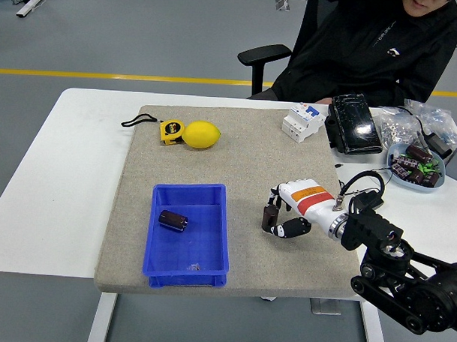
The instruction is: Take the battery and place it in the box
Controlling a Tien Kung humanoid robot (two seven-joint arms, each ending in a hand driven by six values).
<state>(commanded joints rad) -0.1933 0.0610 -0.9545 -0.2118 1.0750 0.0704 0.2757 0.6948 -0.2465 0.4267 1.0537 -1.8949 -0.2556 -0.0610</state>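
Observation:
A dark cylindrical battery [270, 216] stands upright on the grey mat, right of the blue box [187, 233]. My right hand [281, 215], white with an orange band, has its fingers curled around this battery. A second dark battery [173, 220] lies on its side inside the blue box. The left hand is out of the picture.
A yellow lemon [201, 134] and yellow tape measure [170, 131] lie at the mat's far left. A white breaker [303, 121], a black device [354, 124] and a bowl of parts [416, 165] sit at the far right. A person in black sits behind the table.

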